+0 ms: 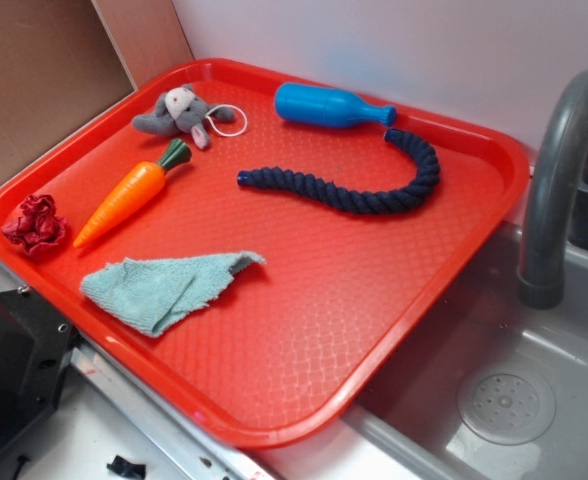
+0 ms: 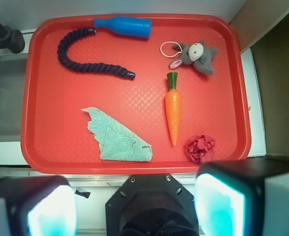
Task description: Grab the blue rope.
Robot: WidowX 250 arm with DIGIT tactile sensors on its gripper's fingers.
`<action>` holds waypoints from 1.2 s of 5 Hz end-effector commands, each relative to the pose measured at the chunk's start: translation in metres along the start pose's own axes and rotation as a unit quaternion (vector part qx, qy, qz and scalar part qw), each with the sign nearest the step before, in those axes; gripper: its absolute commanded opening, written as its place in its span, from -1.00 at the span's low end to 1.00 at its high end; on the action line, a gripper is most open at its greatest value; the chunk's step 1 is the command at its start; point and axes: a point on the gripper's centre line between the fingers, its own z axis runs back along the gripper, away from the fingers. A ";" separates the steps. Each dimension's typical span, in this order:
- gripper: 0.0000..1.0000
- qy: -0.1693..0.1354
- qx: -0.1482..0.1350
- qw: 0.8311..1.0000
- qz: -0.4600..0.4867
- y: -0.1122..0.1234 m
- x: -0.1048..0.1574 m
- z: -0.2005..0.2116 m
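Spread wide and empty at the wrist view's bottom edge, the fingers [image 2: 51, 209] sit well short of the blue rope [image 2: 88, 66], whose hooked length runs crosswise just beside the blue bottle [image 2: 125, 26].

**Op A:** What's on my exterior feed?

**Op B:** I see a red tray [image 1: 324, 300] with the grey sink [image 1: 534, 400] and tap [image 1: 559, 170] just beside it. The blue rope [image 1: 374, 197] lies flat on the tray in a hook shape. Its curled end is just beside the neck of the blue bottle [image 1: 324, 105].

**Op A:** And the rest?

**Op B:** I count a grey plush toy [image 1: 179, 112], a carrot [image 1: 124, 203], a crumpled green cloth [image 1: 164, 285] and a red scrunched thing [image 1: 34, 225], all apart from the rope.
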 end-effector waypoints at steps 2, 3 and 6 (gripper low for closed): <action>1.00 -0.008 -0.013 0.999 -0.050 -0.007 0.019 -0.008; 1.00 -0.018 -0.030 0.992 -0.125 -0.018 0.045 -0.024; 1.00 -0.023 -0.081 0.907 -0.413 -0.064 0.139 -0.101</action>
